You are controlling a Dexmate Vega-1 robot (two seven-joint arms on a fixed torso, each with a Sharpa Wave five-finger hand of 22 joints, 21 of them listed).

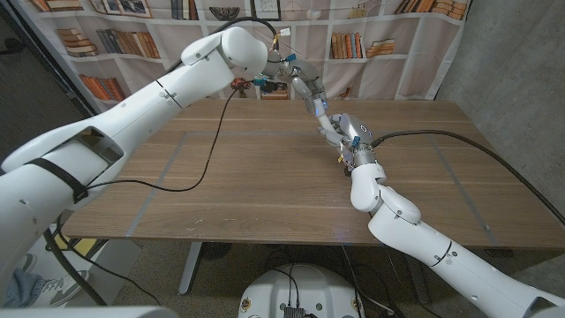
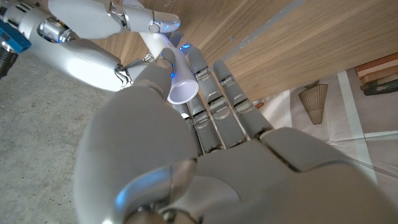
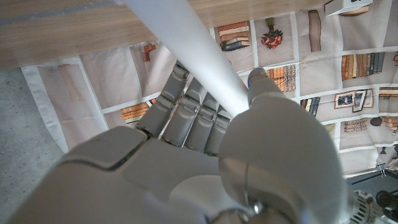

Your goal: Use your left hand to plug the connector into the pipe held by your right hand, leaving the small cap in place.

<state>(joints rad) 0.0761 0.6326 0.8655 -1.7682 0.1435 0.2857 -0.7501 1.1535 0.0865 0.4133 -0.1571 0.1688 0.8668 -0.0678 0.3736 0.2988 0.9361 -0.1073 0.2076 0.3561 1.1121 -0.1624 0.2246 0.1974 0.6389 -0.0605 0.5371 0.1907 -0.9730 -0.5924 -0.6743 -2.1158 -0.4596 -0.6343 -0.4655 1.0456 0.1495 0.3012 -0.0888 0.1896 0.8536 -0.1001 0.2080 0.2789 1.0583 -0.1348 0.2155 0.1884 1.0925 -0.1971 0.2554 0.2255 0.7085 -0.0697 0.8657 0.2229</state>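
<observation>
My right hand (image 1: 350, 134) grips the white pipe (image 3: 186, 46) above the table's far middle; in the right wrist view the pipe runs out between its thumb and fingers. My left hand (image 1: 306, 91) reaches in from the far side and holds the white connector (image 2: 183, 90), a short tube with its open end facing the wrist camera, pinched between thumb and fingers (image 2: 214, 93). In the head view the white pieces (image 1: 324, 118) meet between the two hands. Whether the connector is seated on the pipe I cannot tell. The right hand (image 2: 118, 18) sits just short of the connector.
The wooden table (image 1: 247, 177) stretches out below both hands. A black cable (image 1: 212, 132) hangs from the left arm and lies across the tabletop's left half. A backdrop printed with bookshelves (image 1: 380, 40) stands behind the table.
</observation>
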